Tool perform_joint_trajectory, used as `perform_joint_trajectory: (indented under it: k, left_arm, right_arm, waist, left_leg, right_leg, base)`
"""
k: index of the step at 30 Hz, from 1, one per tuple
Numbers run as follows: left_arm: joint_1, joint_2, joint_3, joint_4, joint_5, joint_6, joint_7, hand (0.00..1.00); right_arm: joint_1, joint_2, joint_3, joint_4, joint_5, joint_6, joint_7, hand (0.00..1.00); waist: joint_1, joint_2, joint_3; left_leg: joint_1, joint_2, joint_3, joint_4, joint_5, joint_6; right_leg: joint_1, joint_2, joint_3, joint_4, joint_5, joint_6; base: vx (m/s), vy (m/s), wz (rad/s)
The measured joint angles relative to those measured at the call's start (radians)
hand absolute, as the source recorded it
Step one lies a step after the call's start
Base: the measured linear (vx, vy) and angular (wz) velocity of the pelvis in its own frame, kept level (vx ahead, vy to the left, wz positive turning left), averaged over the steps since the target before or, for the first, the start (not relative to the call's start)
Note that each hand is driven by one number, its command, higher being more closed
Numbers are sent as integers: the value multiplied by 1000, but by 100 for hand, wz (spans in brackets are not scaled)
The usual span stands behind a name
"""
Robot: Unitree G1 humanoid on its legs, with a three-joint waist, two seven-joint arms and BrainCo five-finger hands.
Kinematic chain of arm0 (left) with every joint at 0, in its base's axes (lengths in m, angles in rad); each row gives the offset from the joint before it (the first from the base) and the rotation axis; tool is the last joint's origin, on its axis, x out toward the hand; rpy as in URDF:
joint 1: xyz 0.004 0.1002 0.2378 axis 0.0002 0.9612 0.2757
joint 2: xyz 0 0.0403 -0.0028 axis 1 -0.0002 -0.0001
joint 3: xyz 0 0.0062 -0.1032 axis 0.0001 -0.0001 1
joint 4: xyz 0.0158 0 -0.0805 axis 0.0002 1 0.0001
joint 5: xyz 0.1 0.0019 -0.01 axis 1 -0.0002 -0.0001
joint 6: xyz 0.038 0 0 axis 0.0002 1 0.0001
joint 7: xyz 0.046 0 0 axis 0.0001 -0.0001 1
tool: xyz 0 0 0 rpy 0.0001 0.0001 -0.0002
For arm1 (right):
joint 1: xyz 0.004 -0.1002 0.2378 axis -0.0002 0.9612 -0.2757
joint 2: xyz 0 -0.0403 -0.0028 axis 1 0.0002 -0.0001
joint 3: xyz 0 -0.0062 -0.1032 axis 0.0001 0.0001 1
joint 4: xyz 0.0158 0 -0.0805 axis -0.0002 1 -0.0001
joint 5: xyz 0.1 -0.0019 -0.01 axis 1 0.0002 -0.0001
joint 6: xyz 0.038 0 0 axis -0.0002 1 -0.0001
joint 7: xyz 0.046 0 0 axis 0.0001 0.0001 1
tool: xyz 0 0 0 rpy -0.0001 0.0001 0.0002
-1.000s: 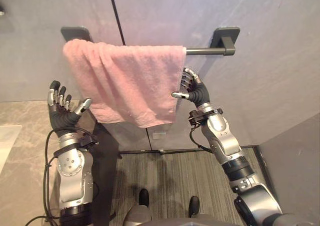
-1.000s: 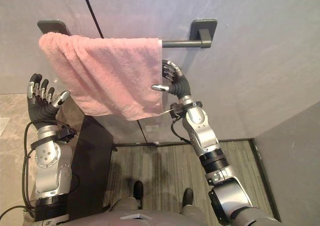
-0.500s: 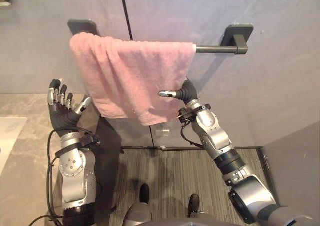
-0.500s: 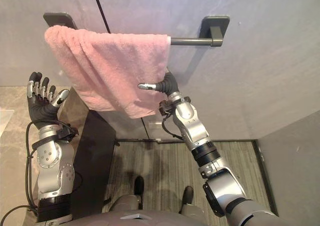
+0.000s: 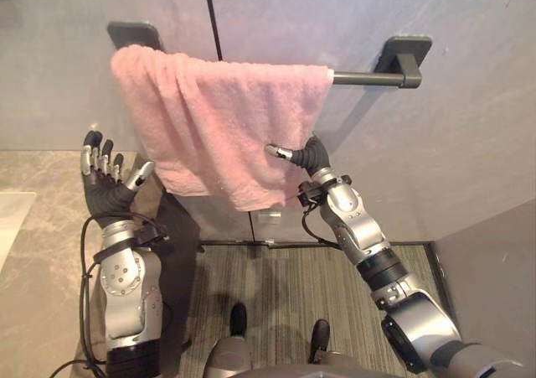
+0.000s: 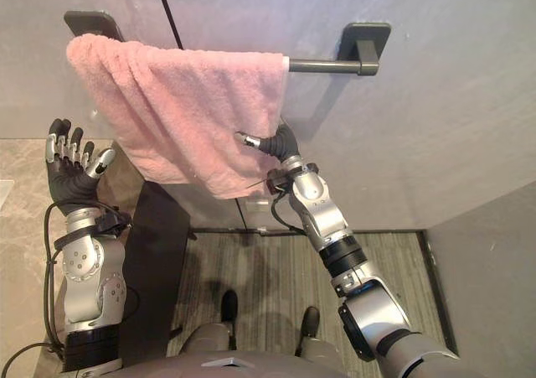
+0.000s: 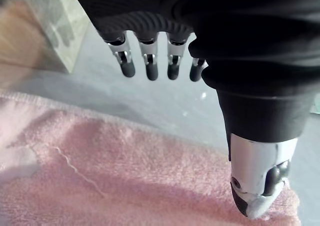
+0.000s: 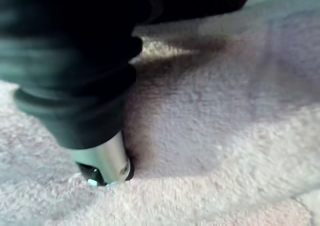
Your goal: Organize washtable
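A pink towel (image 5: 218,118) hangs folded over a dark wall bar (image 5: 368,79), bunched toward the bar's left end. My right hand (image 5: 311,154) is at the towel's lower right edge. Its thumb (image 8: 102,156) lies on the front of the cloth (image 8: 225,151), its fingers are tucked behind, and it is shut on that edge. My left hand (image 5: 105,185) is raised beside the towel's lower left corner, apart from it, with its fingers (image 7: 147,60) straight and open and the towel (image 7: 125,176) just past them.
A marble counter (image 5: 33,252) lies at the left, with a dark cabinet side (image 5: 180,252) below the towel. The bar's brackets (image 5: 402,55) are fixed to a grey panelled wall. A striped floor (image 5: 285,294) is below, and a grey wall closes the lower right.
My right hand has slid from beside the towel's right edge onto it: the fingers went behind the cloth and curled, with the thumb in front. The left hand has stayed put.
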Motion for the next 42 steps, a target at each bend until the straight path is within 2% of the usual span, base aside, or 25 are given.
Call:
perform_joint_trajectory:
  k: [15, 19, 23, 35, 42]
  left_arm:
    - [0, 5, -37, 6, 1, 0, -22, 0]
    - [-9, 21, -59, 53, 0, 0, -24, 0]
    - [-14, 38, -83, 82, -1, 2, -40, 0]
    - [-91, 53, -118, 130, -2, 3, -39, 0]
    - [-100, 57, -128, 180, -1, 5, -36, 0]
  right_arm:
    - [11, 5, -10, 0, -10, 0, 2, 100]
    - [28, 6, -13, -2, -10, -1, 1, 100]
    - [39, 14, -14, -4, -12, -4, 2, 100]
    - [70, 16, -15, -21, -39, -5, 3, 100]
    - [114, 15, -28, -61, -48, -6, -6, 100]
  waist:
    - [-6, 0, 2]
    - [-8, 1, 2]
    - [-24, 1, 2]
    - [-31, 3, 1]
    - [-50, 8, -5]
  left_leg:
    - [10, 0, 4, 0, 2, 0]
    - [18, 0, 8, 0, 2, 0]
    - [22, 0, 17, 0, 2, 0]
    - [43, 0, 54, 0, 1, 0]
    - [46, 0, 58, 0, 1, 0]
  right_leg:
    - [0, -1, 3, 16, -3, -4]
    - [5, -2, 6, 18, -3, -4]
    - [3, -2, 15, 18, -3, -4]
    - [4, -1, 52, 14, 5, -5]
    - [5, -1, 55, 12, 4, -10]
  base:
    - [0, 0, 0]
    - [0, 0, 0]
    - [-7, 3, -6]
    - [-5, 3, -9]
    - [0, 0, 0]
